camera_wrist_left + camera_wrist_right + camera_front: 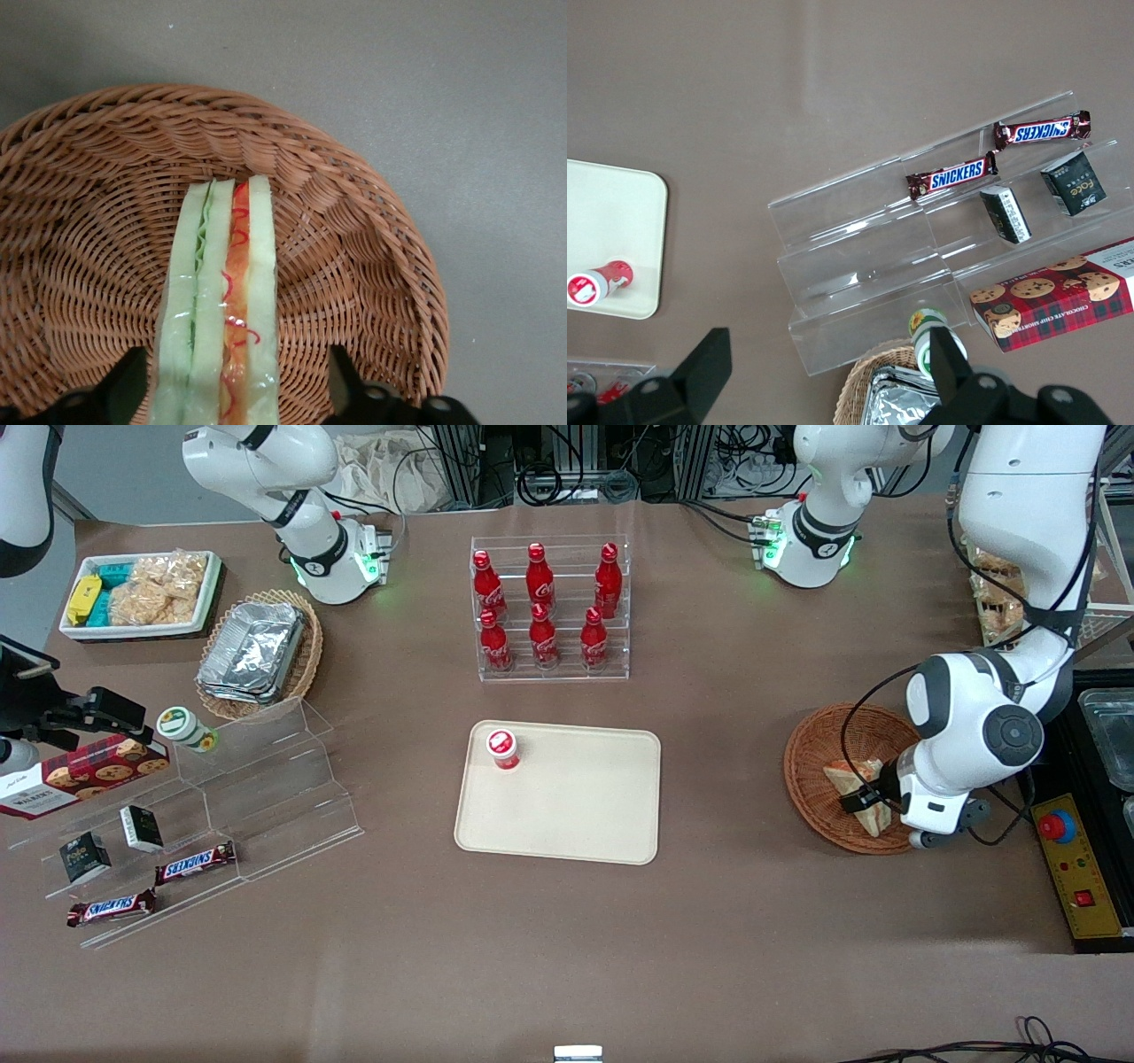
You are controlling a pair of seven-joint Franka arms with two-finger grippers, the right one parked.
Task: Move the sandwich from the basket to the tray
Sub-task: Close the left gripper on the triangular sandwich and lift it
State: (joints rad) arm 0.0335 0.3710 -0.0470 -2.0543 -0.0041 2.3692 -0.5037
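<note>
Wrist view: sandwich (219,310) stands on edge in basket (354,221), long axis running straight away from gripper (237,390) — fingers (345,385) spread either side, not touching bread. Front view: arm bent low over basket, wrist tipped down at sandwich; tray (567,824) well apart toward table centre.

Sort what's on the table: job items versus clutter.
Job: sandwich in the basket; end effector open, straddling the sandwich; tray.

Clutter: red-and-white bottle on the tray, cola bottles, Snickers bars, cookie box, foil containers.
</note>
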